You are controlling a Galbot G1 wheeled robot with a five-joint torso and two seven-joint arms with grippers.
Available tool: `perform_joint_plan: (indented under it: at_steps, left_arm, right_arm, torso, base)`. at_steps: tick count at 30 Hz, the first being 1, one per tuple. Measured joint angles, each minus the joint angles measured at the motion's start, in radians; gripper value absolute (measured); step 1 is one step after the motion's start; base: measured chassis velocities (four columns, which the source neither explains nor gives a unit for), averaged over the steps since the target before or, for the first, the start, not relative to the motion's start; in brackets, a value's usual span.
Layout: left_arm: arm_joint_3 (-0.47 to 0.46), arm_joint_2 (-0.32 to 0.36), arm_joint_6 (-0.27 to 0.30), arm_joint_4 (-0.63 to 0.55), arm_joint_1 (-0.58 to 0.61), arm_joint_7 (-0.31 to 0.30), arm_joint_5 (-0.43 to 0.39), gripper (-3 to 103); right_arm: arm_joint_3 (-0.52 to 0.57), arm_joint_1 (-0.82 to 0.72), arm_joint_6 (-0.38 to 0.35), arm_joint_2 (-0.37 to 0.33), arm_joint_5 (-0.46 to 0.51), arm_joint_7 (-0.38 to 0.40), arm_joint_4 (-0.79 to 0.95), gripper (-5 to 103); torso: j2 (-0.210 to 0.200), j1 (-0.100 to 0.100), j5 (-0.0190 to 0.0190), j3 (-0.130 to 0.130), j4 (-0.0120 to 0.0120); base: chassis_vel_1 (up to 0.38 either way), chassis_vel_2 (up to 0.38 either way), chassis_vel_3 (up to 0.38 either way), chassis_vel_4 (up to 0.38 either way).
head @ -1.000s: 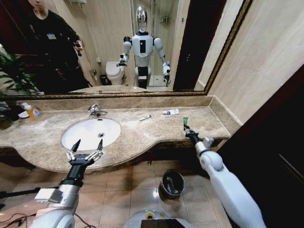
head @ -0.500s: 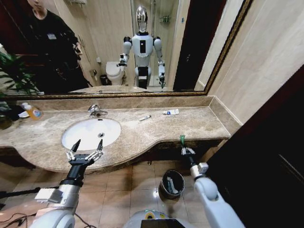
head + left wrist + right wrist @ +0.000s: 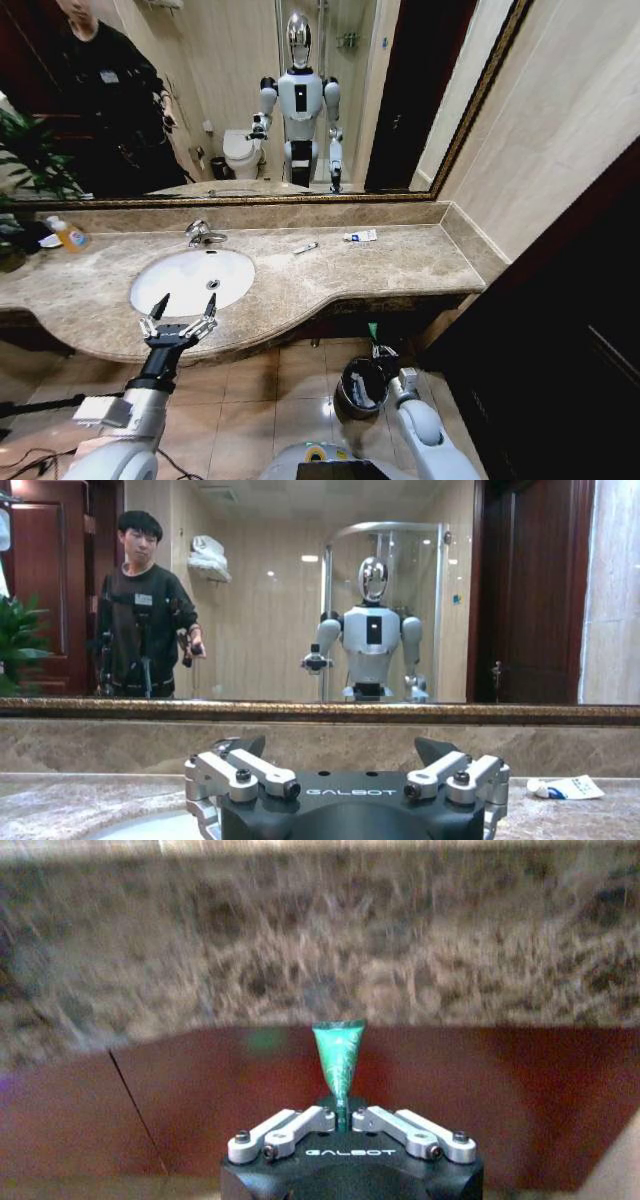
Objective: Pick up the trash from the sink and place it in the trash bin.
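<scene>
The left gripper (image 3: 180, 318) hung spread wide and empty at the front edge of the marble counter (image 3: 330, 265), just before the white oval sink (image 3: 190, 278); its splayed fingers (image 3: 240, 769) faced the mirror (image 3: 320, 592). Farther right, two small white tubes (image 3: 360, 236) lay on the counter near the back wall. Below the counter's edge, the right gripper (image 3: 380, 352) was clamped on a small green piece (image 3: 338, 1057), held upright just above the rim of the round dark trash bin (image 3: 361, 388) on the tiled floor. The release would likely go best with the piece centred over the bin's opening and lowered before the jaws parted, since a light scrap let go over the rim could fall outside. Beige tile walls (image 3: 560, 120) and a dark door (image 3: 570, 330) closed the room at right.
</scene>
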Motion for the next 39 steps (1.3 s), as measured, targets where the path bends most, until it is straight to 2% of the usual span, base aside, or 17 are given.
perform_joint_plan:
  at_steps: [7,12,20,30,33,37,38,39]
  left_arm:
    - [0.000,0.000,0.000,0.000,0.000,0.000,0.000,100]
    - [0.000,0.000,0.000,0.000,0.000,0.000,0.000,100]
    - [0.000,0.000,0.000,0.000,0.000,0.000,0.000,100]
    - [0.000,0.000,0.000,0.000,0.000,0.000,0.000,100]
    - [0.000,0.000,0.000,0.000,0.000,0.000,0.000,100]
    - [0.000,0.000,0.000,0.000,0.000,0.000,0.000,100]
    - [0.000,0.000,0.000,0.000,0.000,0.000,0.000,100]
    - [0.000,0.000,0.000,0.000,0.000,0.000,0.000,100]
  right_arm:
    - [-0.006,0.007,0.029,0.010,-0.039,0.002,-0.098,3]
    - [-0.014,0.009,0.029,0.014,-0.057,-0.005,-0.140,3]
    - [-0.016,0.044,0.028,0.060,-0.133,-0.013,-0.259,3]
    - [-0.007,0.075,0.023,0.091,-0.161,-0.025,-0.329,3]
    - [-0.007,0.077,0.024,0.092,-0.169,-0.022,-0.334,1]
    - [-0.006,0.085,0.029,0.099,-0.193,-0.007,-0.348,20]
    - [-0.006,0.085,0.029,0.099,-0.193,-0.007,-0.348,20]
    - [-0.006,0.085,0.030,0.102,-0.196,-0.002,-0.350,25]
  torso:
    - [0.000,0.000,0.0000,0.000,0.0000]
    - [0.000,0.000,-0.0001,0.000,0.0000]
    - [0.000,0.000,0.0000,0.000,0.0000]
    - [0.000,0.000,0.0000,0.000,0.0000]
    - [0.000,0.000,0.0000,0.000,0.0000]
    - [0.000,0.000,0.0000,0.000,0.0000]
    - [0.000,0.000,0.0000,0.000,0.0000]
    - [0.000,0.000,0.0000,0.000,0.0000]
  base:
    - [0.000,0.000,0.000,0.000]
    - [0.000,0.000,0.000,0.000]
    - [0.000,0.000,0.000,0.000]
    - [0.000,0.000,0.000,0.000]
    - [0.000,0.000,0.000,0.000]
    - [0.000,0.000,0.000,0.000]
    - [0.000,0.000,0.000,0.000]
    - [0.000,0.000,0.000,0.000]
